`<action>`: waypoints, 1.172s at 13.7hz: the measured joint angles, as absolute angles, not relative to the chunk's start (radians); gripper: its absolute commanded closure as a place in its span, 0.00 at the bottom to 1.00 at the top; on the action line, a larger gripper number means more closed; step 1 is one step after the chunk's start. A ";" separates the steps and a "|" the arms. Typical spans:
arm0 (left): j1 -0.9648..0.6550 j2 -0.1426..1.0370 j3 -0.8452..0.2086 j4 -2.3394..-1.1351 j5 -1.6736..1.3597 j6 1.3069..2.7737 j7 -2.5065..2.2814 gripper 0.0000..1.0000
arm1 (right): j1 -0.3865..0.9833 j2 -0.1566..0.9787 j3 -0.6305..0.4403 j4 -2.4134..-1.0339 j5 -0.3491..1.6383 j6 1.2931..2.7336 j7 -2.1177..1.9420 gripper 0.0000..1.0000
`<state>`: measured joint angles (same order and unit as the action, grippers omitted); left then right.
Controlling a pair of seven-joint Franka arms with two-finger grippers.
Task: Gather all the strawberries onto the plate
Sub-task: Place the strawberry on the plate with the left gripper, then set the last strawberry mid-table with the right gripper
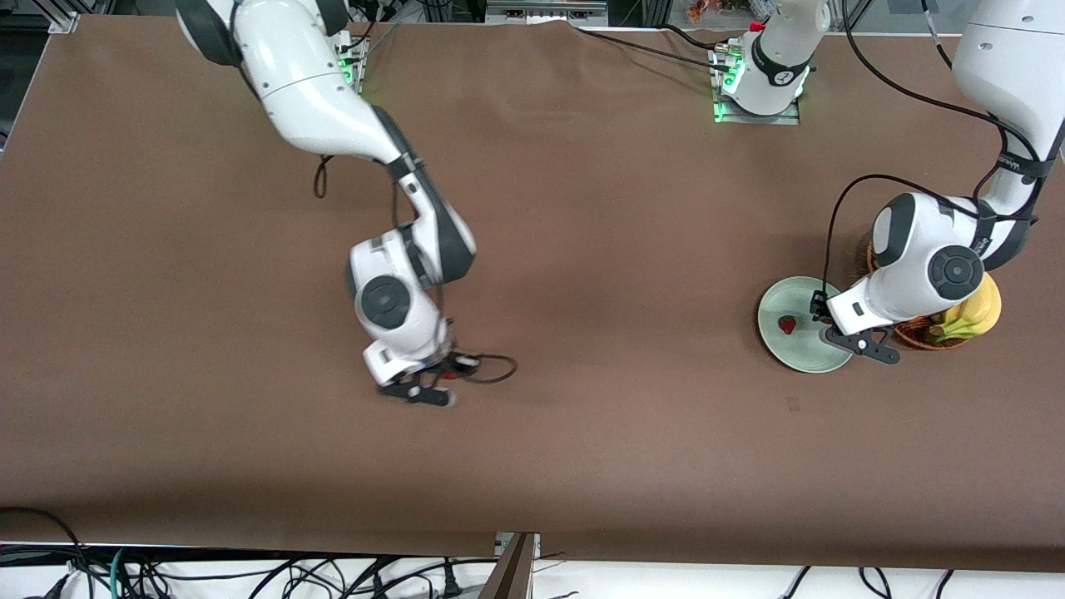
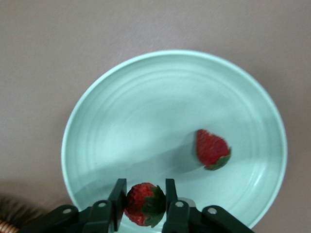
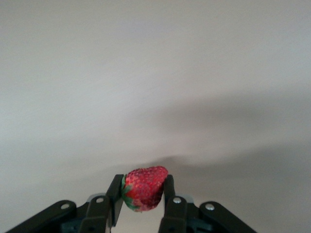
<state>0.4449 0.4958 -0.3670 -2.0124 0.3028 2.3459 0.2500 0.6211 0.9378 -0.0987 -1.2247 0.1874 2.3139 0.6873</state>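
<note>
Front camera looks down from high across the table [image 1: 582,208]; wrist cameras sit close; front and left-wrist views share the plate [image 1: 782,301] [image 2: 146,107].

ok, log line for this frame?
left gripper: shut on berry, over plate | right gripper: shut on second berry, over bare table | third berry: on plate

Even, bright overhead light falls on the brown desk [image 1: 582,249]; soft shadows pool just beneath each arm. In the right wrist view the desk looks washed out and pale, with a diffuse shadow ahead of the right pincer [image 3: 143,194]; the right pincer in the front view is slightly smeared by motion.
</note>
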 measured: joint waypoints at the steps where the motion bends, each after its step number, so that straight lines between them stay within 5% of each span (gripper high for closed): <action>1: 0.447 0.496 -0.367 -2.014 0.303 2.347 0.259 0.00 | 0.655 0.941 -0.086 -1.225 0.187 2.352 0.749 0.64; 7: 0.446 0.481 -0.388 -2.001 0.303 2.346 0.300 0.00 | 0.848 1.004 -0.074 -1.194 0.188 2.566 0.978 0.64; 16: 0.373 0.448 -0.556 -1.882 0.303 2.124 0.084 0.00 | 0.969 1.108 -0.057 -1.121 0.188 2.708 1.131 0.58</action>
<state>0.3733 0.4481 -0.5563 -1.8824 0.3027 2.1238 0.0835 0.9695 1.1084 -0.0572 -1.1208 0.1876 2.7076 1.1311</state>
